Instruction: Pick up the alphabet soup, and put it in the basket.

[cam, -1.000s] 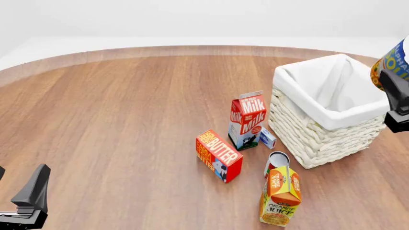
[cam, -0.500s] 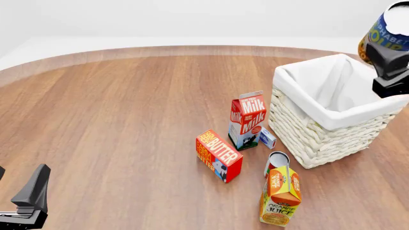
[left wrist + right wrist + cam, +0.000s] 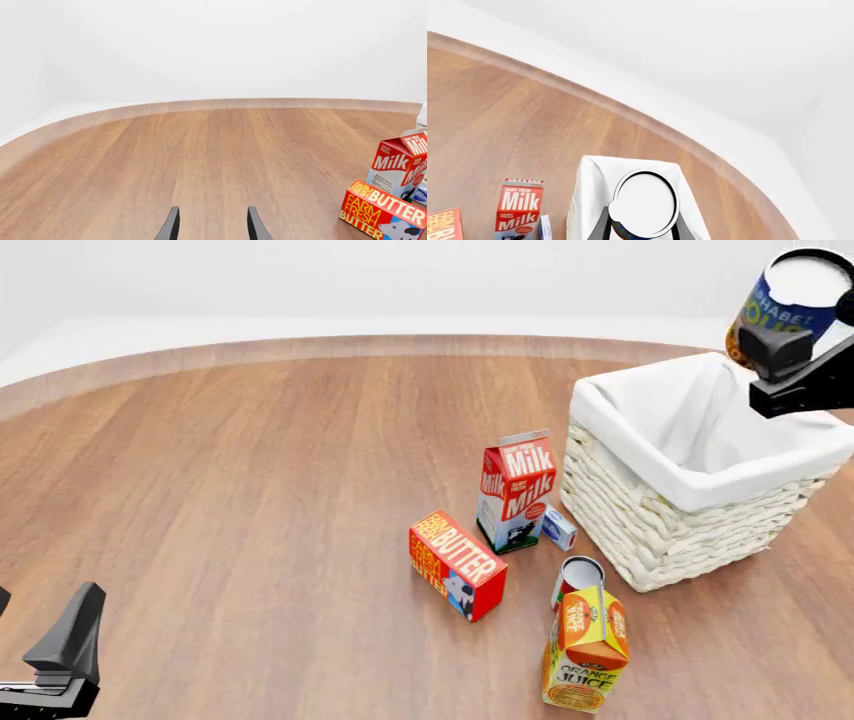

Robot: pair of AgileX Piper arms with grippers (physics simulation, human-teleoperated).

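woven wicker basket [image 3: 641, 525], cloth-lined; wood-grain table [image 3: 267, 490]

The front view looks down and forward over the table [image 3: 240, 460] from the arms' side. The left wrist view sits low, looking level across the wood past its fingers. The right wrist view looks down from high above the basket [image 3: 587, 200]. All three share the milk carton [image 3: 515, 490].

place: simulated tabletop | cues: bare wooden table [image 3: 240, 490], featureless white backdrop [image 3: 213, 45]
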